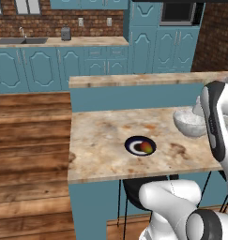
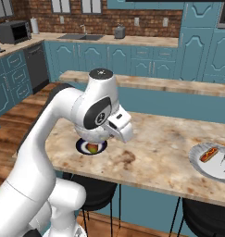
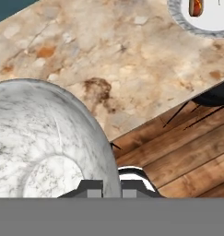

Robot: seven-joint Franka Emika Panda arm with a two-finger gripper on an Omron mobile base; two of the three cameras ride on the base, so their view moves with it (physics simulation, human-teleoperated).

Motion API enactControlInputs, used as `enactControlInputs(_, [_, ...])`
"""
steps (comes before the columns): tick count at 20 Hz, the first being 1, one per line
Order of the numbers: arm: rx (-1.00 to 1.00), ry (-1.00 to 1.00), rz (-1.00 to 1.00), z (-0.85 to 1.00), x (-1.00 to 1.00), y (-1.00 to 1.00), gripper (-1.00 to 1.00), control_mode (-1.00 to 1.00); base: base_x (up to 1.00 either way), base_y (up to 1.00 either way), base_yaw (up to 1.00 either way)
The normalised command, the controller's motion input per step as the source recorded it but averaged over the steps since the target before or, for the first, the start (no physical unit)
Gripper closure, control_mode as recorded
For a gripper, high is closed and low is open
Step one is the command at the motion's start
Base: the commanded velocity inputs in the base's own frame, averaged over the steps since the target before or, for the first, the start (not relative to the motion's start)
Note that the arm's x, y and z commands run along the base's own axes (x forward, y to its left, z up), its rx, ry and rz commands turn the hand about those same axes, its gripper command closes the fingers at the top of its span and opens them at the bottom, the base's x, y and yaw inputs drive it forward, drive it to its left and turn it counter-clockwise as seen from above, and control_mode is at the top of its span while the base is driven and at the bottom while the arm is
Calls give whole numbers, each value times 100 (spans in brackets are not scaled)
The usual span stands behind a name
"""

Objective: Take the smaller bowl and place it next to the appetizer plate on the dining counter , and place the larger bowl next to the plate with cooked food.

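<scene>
The robot is a glossy white arm (image 2: 49,139) built of thick rounded tube segments joined by bulging elbows. Dark grey to black bands and oval panels mark its joints, and a round dark grey cap with a small white centre closes one joint. A boxy white block forms the hand. The two fingers (image 3: 95,188) are small, grey and square-tipped.

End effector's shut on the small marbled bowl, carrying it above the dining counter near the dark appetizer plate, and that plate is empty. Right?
Not quite: the appetizer plate isn't empty; the left base view shows a small red-orange-green food piece on it. The rest stands: the end effector is shut on the small marbled bowl, above the dining counter.
</scene>
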Motion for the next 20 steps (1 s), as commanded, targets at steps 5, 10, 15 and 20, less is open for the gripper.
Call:
enactControlInputs(5, [0, 12, 0, -42, 13, -21, 100, -100, 0, 0, 0])
enactControlInputs(10, [0, 6, 0, -29, 24, -10, 100, -100, 0, 0, 0])
enactControlInputs(15, [0, 0, 0, -21, 3, 2, 100, -100, 0, 0, 0])
enactControlInputs(20, [-1, -1, 0, -36, 20, 1, 100, -100, 0, 0, 0])
